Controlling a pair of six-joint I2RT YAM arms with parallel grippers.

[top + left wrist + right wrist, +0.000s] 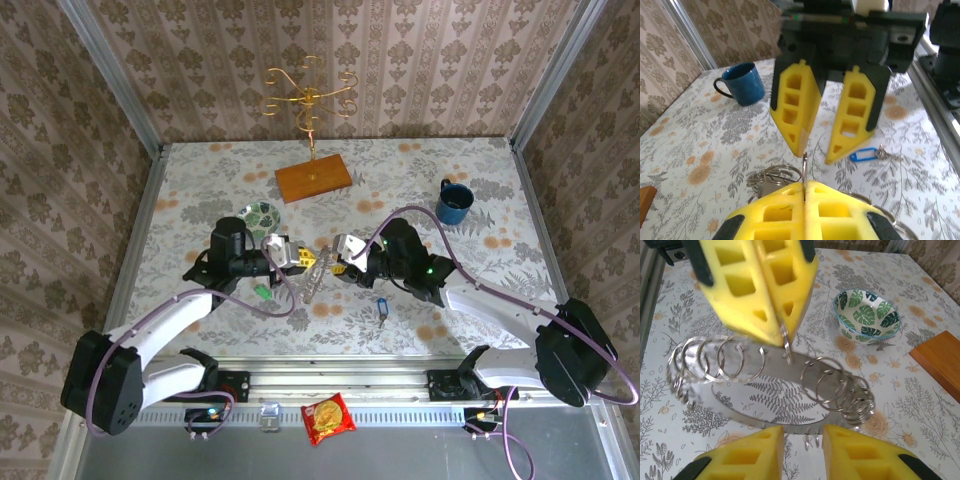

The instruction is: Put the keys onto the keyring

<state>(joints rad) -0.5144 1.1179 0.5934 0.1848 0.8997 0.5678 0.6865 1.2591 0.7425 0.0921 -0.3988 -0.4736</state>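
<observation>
Floral tablecloth (450, 160) bears bowl (867, 315) and mug (742, 82); left gripper (805, 190) pinches the keyring (810, 365), right gripper (816, 154) is slightly open.

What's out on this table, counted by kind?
Keys: 2, green key and blue key
Keyring: 1
Bowl: 1
Mug: 1
Gold stand: 1
Snack packet: 1
Total: 7

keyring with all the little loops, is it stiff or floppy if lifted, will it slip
The keyring looks like flat shiny metal, so it is probably stiff. Its small loops sit loose on it and would likely swing. The left gripper pinches only a thin bit of it, so it may pivot or slip.
</observation>
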